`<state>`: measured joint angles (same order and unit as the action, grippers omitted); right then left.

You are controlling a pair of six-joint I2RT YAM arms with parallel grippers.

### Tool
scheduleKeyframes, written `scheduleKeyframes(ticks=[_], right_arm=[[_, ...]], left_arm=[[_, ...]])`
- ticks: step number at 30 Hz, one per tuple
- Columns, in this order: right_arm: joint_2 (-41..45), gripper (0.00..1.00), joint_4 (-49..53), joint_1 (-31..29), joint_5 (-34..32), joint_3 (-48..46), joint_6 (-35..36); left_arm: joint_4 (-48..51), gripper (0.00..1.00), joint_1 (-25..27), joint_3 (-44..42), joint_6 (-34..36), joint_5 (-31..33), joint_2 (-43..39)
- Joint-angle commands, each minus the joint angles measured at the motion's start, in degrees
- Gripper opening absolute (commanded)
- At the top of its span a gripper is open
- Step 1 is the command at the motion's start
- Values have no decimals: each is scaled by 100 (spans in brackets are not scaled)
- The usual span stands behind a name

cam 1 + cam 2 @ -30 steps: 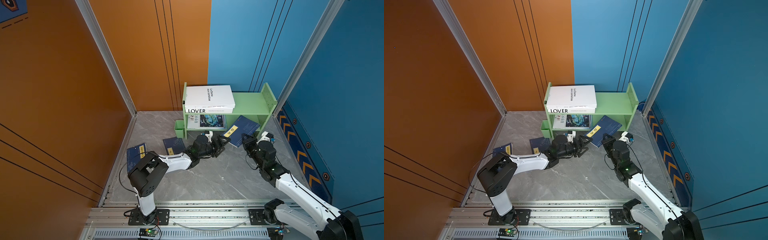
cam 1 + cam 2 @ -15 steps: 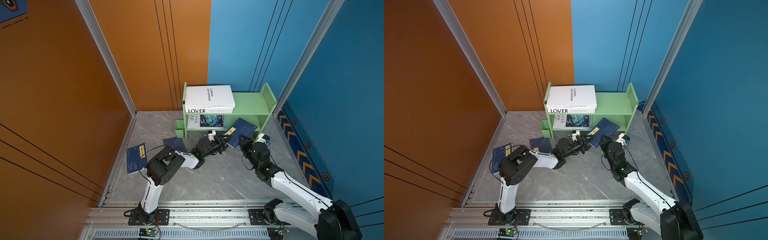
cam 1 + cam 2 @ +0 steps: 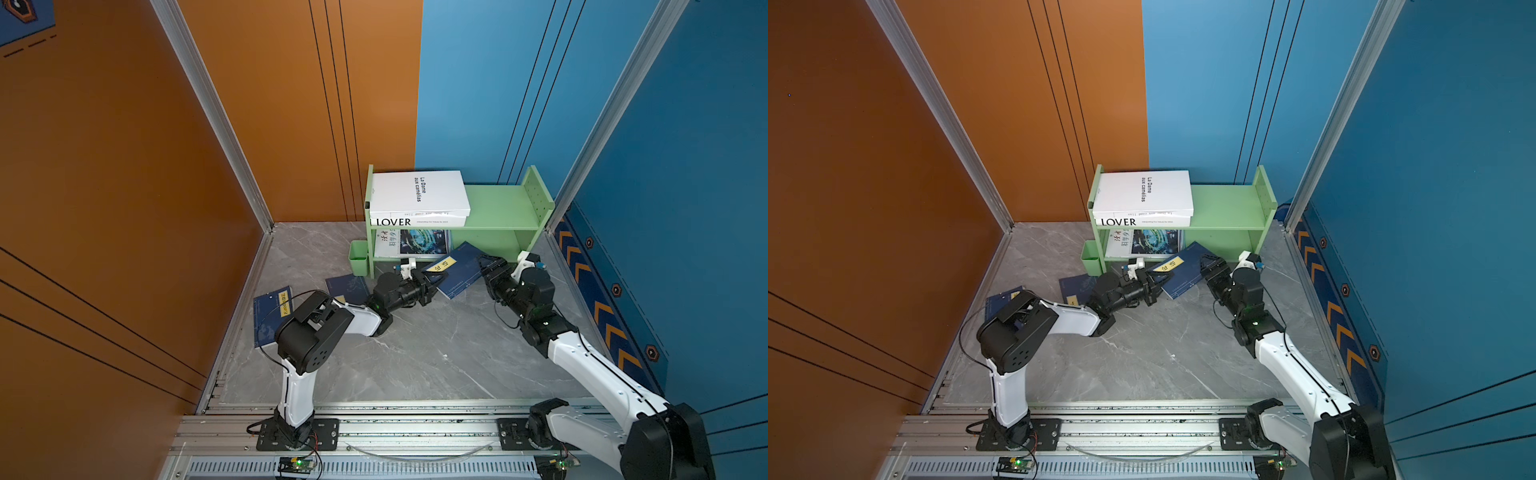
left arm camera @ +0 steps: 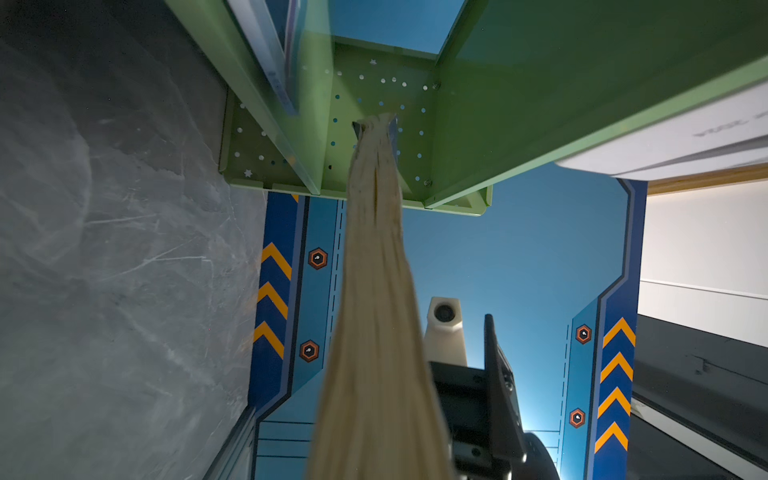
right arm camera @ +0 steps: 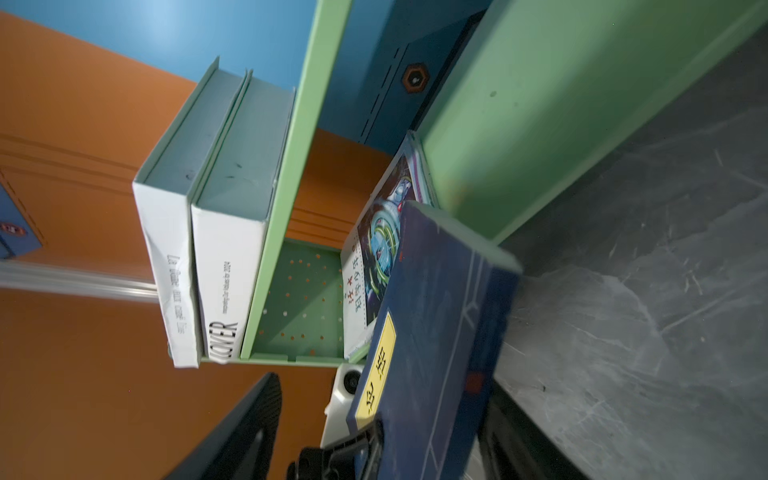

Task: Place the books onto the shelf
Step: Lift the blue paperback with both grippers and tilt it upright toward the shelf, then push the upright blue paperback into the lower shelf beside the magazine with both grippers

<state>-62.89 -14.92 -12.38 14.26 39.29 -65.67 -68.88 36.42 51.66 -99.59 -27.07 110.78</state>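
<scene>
Handover: navy book (image 3: 462,271) now in left pincer (image 3: 432,283), right pincer (image 3: 484,267) spread.

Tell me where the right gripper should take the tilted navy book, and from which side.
Its edge nearest the right gripper, from that side. The navy book is tilted, far end in the air in front of the shelf, so that edge looks clear of the floor for jaws. The left gripper clamps the label end.

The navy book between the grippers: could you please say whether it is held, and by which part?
The left gripper is shut on the navy book, at the corner beside its yellow label; the right gripper is open.
</scene>
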Motion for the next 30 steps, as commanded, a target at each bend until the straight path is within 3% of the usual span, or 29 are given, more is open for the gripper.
scheduleKeyframes(ticks=[1,5,8,15,25,30], right_arm=[[-123,77,607,387,1901,320,679],[-402,76,1023,665,3062,445,1068],[-597,72,1298,720,3508,507,1312],[-762,66,1817,724,3713,734,1792],[-1082,34,1417,737,4265,799,1452],[-1062,26,1467,755,4335,817,1452]], left_arm=[[-136,0,-327,-323,229,-903,-333],[-303,0,-625,-547,205,-1455,-547],[-381,0,-784,-594,186,-1787,-621],[1,0,-906,-467,441,-2322,-793],[138,2,-902,-158,597,-2721,-694],[204,4,-925,53,620,-2834,-663]])
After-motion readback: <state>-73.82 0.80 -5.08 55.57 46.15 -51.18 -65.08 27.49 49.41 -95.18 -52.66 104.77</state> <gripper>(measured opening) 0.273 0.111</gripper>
